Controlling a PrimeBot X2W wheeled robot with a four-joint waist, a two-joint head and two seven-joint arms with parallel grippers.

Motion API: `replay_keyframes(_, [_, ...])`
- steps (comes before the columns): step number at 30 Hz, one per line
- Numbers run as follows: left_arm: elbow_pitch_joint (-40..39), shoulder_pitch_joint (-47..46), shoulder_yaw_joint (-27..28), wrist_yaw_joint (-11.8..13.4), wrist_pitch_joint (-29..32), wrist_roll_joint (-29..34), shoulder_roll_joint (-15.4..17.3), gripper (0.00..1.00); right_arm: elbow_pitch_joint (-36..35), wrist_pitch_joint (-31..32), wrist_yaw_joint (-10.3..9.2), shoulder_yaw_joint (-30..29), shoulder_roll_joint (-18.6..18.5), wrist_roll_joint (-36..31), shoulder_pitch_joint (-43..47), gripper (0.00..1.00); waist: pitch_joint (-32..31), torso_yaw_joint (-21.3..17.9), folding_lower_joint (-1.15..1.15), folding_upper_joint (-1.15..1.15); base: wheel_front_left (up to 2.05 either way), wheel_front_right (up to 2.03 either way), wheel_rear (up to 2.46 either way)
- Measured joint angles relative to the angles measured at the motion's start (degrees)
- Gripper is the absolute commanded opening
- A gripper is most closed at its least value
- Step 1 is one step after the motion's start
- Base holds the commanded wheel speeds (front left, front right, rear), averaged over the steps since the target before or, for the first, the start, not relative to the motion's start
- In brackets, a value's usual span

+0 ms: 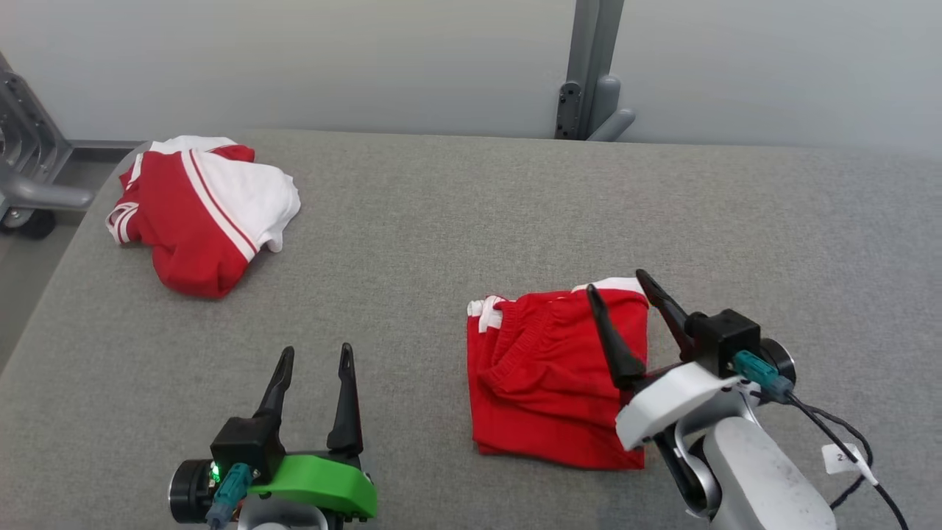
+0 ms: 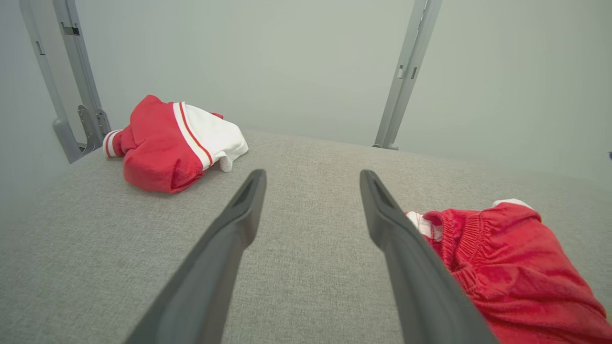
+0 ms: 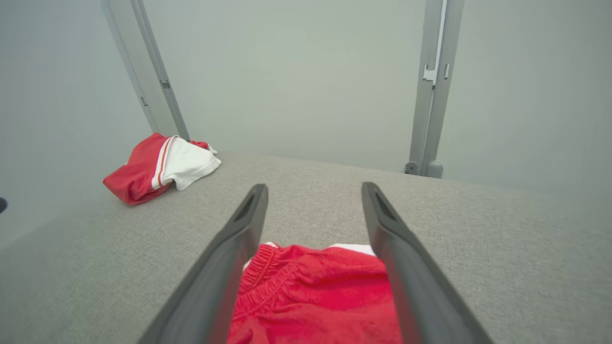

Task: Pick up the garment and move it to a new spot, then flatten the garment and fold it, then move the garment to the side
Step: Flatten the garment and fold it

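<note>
A folded red garment (image 1: 548, 375) with white trim and an elastic waistband lies on the grey table (image 1: 456, 221), right of centre; the same garment (image 2: 507, 267) shows at the lower right of the left wrist view, and the garment (image 3: 315, 296) lies below the fingers in the right wrist view. My right gripper (image 1: 617, 283) hangs open just above its right part, holding nothing, fingers apart in its own view (image 3: 314, 191). My left gripper (image 1: 315, 353) stands open near the table's front, left of the garment, with bare cloth surface between its fingers (image 2: 313, 177).
A second red-and-white garment (image 1: 202, 210) lies crumpled at the table's far left corner. A grey metal post (image 1: 592, 70) rises behind the far edge, and a grey frame on wheels (image 1: 26, 173) stands off the left edge. A pale wall closes the back.
</note>
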Motion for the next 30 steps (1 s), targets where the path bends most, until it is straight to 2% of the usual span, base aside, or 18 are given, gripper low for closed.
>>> replay_keyframes(11, [-0.27,0.92,0.57,0.0,0.0,1.31,-0.02,1.0,-11.66,0.0,0.0,-12.59,-0.02,-5.36,11.15,1.0,-2.12,-4.21,0.0,0.0,0.0,0.0,0.0])
replay_keyframes(19, [-1.0,3.48,1.57,-0.01,0.0,2.35,-0.02,1.0,-18.14,0.0,0.0,-18.31,-0.08,-4.66,18.89,1.0,-3.25,-6.08,0.0,0.0,0.0,0.0,0.0])
replay_keyframes(30, [-0.35,4.46,2.8,-0.01,0.0,2.65,-0.02,1.0,-19.56,0.0,0.0,-19.57,-0.03,-2.35,22.28,1.0,-3.48,-5.88,0.0,0.0,0.0,0.0,0.0])
